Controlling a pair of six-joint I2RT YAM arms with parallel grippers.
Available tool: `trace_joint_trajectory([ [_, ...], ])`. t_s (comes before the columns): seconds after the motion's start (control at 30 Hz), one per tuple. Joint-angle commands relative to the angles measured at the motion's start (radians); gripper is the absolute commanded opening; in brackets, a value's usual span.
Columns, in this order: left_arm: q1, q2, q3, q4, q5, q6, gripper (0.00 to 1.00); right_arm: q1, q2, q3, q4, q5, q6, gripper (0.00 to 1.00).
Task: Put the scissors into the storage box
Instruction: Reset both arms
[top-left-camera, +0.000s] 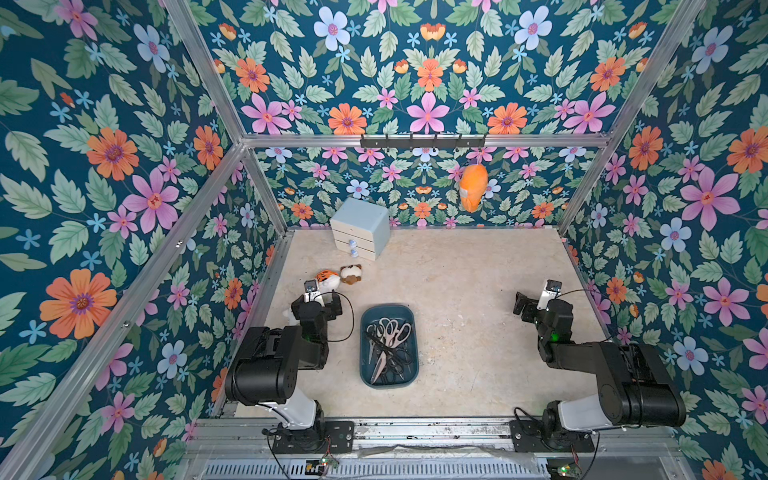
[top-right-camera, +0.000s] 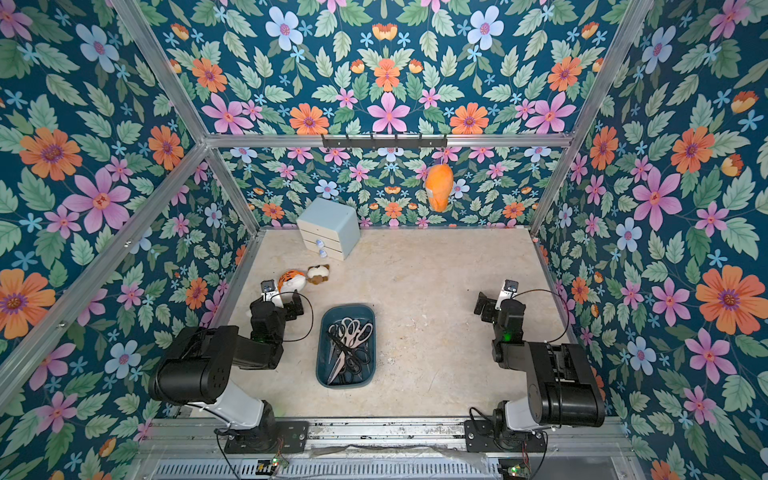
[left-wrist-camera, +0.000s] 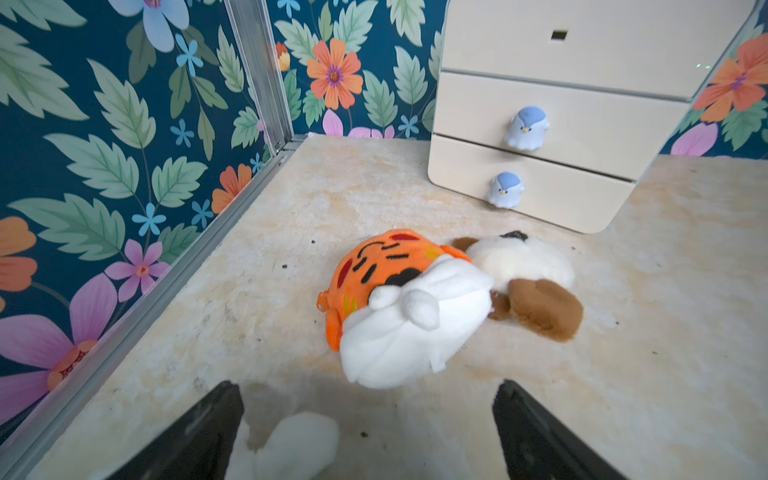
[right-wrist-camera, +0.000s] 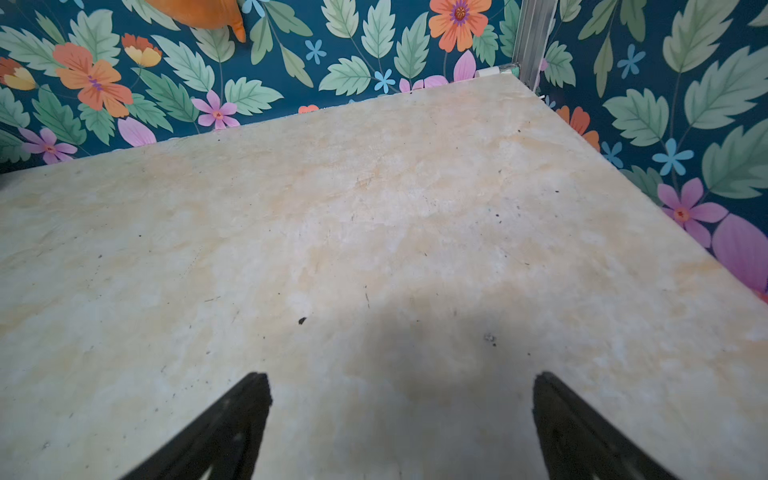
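Two grippers, both empty.

1. Right gripper (right-wrist-camera: 401, 376): jaws spread wide, nothing between them. It sits near the right edge of the table (right-wrist-camera: 374, 228), over bare surface and well apart from the box.

2. Left gripper (left-wrist-camera: 369, 386): jaws likewise wide and holding nothing, near the table's left edge. A white plush piece (left-wrist-camera: 291, 440) lies on the table close under it. I cannot tell whether a finger touches it.

3. The storage box (top-left-camera: 363, 357): dark teal, shallow, with rounded corners. It lies flat on the table between the two arms, nearer the front edge than the far one and closer to the left arm. Its long side runs from front to far.

4. The scissors (top-left-camera: 388, 332) (top-right-camera: 351, 332): several pairs heaped inside the storage box, seen in both top views. They overlap, with black handles mostly and pale pink handles toward the box's far end. The pile is too tangled for me to count.

5. Tiger plush (left-wrist-camera: 374, 266): orange with a white belly, on the table by the left edge, just ahead of the left gripper. A brown-and-white dog plush (left-wrist-camera: 528, 266) lies against it.

6. Drawer cabinet (top-left-camera: 361, 226): light blue, standing at the far edge toward the far left corner and turned at an angle. Two of its drawers carry small blue bird knobs (left-wrist-camera: 525, 129).

7. Orange plush (top-left-camera: 473, 187): hanging from a black hook rail (top-left-camera: 424, 141) on the far wall, above the table's far edge.
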Motion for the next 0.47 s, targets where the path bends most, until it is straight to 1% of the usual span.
trace_joint_trajectory([
  [0.0,0.000,0.004,0.000,0.059,0.000,0.008,0.99,-0.001,0.009,-0.003,0.082,-0.011,0.014,0.99],
  [0.07,-0.001,0.002,0.001,0.055,0.000,0.007,0.99,0.000,0.001,0.002,0.056,-0.014,0.009,0.99],
  [0.43,0.000,0.001,0.000,0.056,0.000,0.006,0.99,0.002,0.004,0.000,0.068,-0.013,0.009,0.99],
])
